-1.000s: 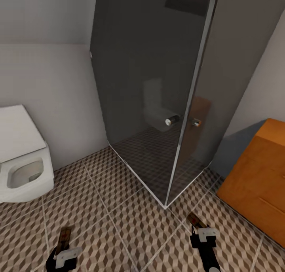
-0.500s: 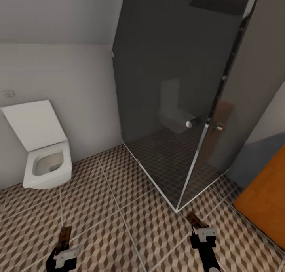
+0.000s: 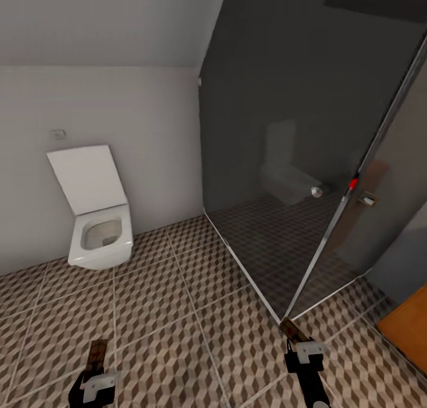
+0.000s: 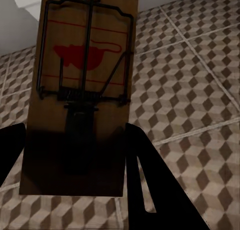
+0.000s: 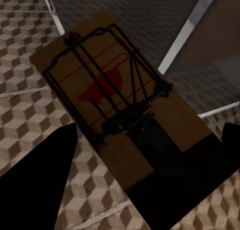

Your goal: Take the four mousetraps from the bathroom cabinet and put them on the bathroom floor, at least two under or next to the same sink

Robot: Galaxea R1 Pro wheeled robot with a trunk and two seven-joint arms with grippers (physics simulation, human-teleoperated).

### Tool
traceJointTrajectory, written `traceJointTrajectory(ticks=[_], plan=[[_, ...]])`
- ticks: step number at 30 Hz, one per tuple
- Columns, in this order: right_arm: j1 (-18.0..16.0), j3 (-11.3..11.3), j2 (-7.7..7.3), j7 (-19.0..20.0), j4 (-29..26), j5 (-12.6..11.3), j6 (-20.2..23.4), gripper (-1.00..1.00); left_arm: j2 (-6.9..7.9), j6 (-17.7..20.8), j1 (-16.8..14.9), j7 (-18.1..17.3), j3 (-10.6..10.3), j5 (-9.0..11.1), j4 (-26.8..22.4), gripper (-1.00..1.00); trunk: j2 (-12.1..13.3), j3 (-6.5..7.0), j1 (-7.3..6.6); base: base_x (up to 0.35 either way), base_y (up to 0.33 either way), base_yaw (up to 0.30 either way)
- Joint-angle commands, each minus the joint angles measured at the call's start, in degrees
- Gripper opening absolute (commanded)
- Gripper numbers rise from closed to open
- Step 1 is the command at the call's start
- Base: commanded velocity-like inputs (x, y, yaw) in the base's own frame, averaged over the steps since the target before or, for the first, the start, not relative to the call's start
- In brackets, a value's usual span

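My left gripper (image 3: pixel 95 372) is shut on a mousetrap (image 3: pixel 96 354), a tan board with black wire spring and red mark, seen close in the left wrist view (image 4: pixel 82 89). My right gripper (image 3: pixel 299 344) is shut on a second mousetrap (image 3: pixel 293 329), also close in the right wrist view (image 5: pixel 125 109). Both traps are held above the bathroom floor (image 3: pixel 178 313) of cube-pattern tiles. A corner of the orange-brown cabinet (image 3: pixel 409 331) shows at the right edge. The bathroom sink is out of view.
A white wall-hung toilet (image 3: pixel 101 236) with raised lid stands at the left against the wall. A dark glass shower enclosure (image 3: pixel 296 159) with a chrome corner post fills the right, its corner close to my right gripper.
The whole view has swung left: the toilet and shower have shifted right in the picture and the cabinet has nearly left it. Both grippers keep their traps in the same pose.
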Motion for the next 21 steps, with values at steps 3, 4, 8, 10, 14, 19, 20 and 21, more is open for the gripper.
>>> traceJointTrajectory(ticks=[3, 4, 8, 10, 14, 19, 20, 21], plan=[[-0.02, 0.48, -0.04, -0.52, 0.0, 0.06, 0.02, -1.0, -0.04, -0.09, -0.06, 0.57, -0.47, -0.24, 0.12, -1.0, -0.03, -0.05, 0.0, 0.0, 0.0, 0.26], [-0.02, 0.48, -0.04, -0.52, -0.01, 0.06, 0.01, -1.0, -0.04, -0.09, -0.06, 0.57, -0.46, -0.23, 0.12, -1.0, -0.03, -0.05, 0.0, 0.0, 0.0, 0.26], [-0.02, 0.48, -0.04, -0.52, 0.02, 0.06, 0.01, -1.0, -0.04, -0.09, -0.05, 0.57, -0.46, -0.22, 0.1, -1.0, -0.03, -0.05, 0.0, 0.0, 0.0, 0.26], [-0.02, 0.48, -0.04, -0.52, 0.02, 0.06, 0.01, -1.0, -0.04, -0.09, -0.06, 0.57, -0.46, -0.22, 0.1, -1.0, -0.03, -0.05, 0.0, 0.0, 0.0, 0.26], [-0.04, 0.48, -0.04, -0.52, 0.02, 0.06, 0.01, -1.0, -0.04, -0.09, -0.06, 0.57, -0.44, -0.23, 0.11, -1.0, -0.03, -0.05, 0.0, 0.0, 0.0, 0.26], [-0.02, 0.48, -0.04, -0.52, 0.01, 0.06, 0.01, -1.0, -0.04, -0.14, -0.06, 0.57, -0.44, -0.22, 0.07, -1.0, -0.03, -0.05, 0.0, 0.0, 0.0, 0.26], [-0.02, 0.48, -0.04, -0.52, 0.01, 0.06, 0.01, -1.0, -0.04, -0.16, -0.06, 0.57, -0.44, -0.22, 0.08, -1.0, -0.03, -0.05, 0.0, 0.0, 0.0, 0.26], [-0.02, 0.48, -0.04, -0.52, 0.02, 0.06, 0.01, -1.0, -0.04, -0.17, -0.06, 0.57, -0.44, -0.22, 0.1, -1.0, -0.03, -0.05, 0.0, 0.0, 0.0, 0.26]])
